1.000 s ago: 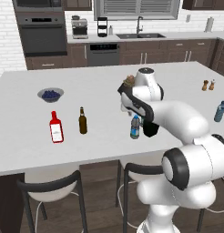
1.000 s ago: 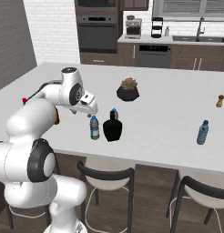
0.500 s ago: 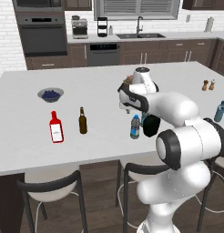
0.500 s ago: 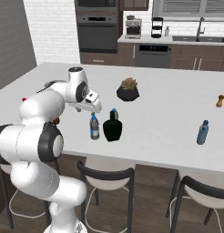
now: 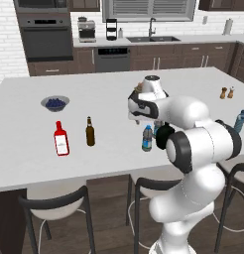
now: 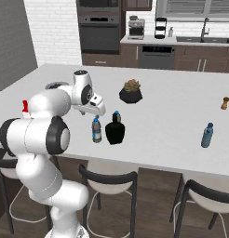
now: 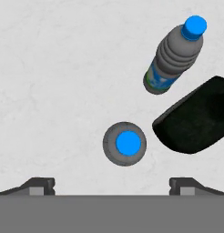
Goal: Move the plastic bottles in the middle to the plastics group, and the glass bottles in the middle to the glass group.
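Observation:
One plastic bottle (image 7: 124, 143) stands upright right under my open gripper (image 7: 112, 184), seen cap-on from above. In the base views my gripper (image 5: 139, 117) (image 6: 96, 111) hovers just above this clear, blue-labelled bottle (image 5: 147, 138) (image 6: 96, 130), apart from it and holding nothing. A second plastic bottle (image 7: 175, 57) stands behind the squat black glass bottle (image 6: 115, 131) (image 7: 196, 116), which mostly hides it. The glass group, a red bottle (image 5: 61, 139) and a slim brown bottle (image 5: 90, 132), stands to the left. At the far right stands the plastics group, a single bottle (image 5: 239, 121) (image 6: 207, 135).
A dark bowl of berries (image 5: 55, 102) sits at the back left. A potted plant (image 6: 131, 92) stands behind the middle bottles. Two small shakers (image 5: 226, 92) stand at the back right. Bar stools (image 6: 109, 179) line the island's near edge.
My hand has shifted slightly toward the near plastic bottle and the elbow has swung round. The jaws have stayed wide open. No bottle has moved.

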Tool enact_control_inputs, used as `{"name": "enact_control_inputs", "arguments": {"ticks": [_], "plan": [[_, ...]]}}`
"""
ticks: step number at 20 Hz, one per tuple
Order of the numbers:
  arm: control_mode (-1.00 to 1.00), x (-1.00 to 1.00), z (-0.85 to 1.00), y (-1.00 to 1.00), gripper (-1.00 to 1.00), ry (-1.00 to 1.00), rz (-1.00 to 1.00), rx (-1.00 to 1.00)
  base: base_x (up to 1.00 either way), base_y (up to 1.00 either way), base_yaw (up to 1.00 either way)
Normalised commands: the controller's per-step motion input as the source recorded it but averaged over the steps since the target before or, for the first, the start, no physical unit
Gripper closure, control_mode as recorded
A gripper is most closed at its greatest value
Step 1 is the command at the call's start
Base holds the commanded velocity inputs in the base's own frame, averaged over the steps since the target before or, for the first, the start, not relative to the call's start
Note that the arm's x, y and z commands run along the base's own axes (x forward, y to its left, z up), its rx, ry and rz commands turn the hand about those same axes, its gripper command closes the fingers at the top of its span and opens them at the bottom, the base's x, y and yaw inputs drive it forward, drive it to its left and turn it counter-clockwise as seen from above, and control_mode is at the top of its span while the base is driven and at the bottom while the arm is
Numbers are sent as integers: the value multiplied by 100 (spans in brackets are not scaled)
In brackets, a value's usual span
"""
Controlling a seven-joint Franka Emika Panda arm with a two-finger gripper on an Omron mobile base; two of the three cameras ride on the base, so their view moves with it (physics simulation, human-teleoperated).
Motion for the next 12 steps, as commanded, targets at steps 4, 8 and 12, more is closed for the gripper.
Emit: {"name": "enact_control_inputs", "arguments": {"ticks": [4, 8, 12], "plan": [[-100, 0, -6, -20, -100, 0, 0, 2, 0, 0, 0], [-100, 0, -6, -13, -100, 0, -1, 1, 0, 0, 0], [-100, 0, -9, 0, -100, 0, -2, 0, 0, 0, 0]]}}
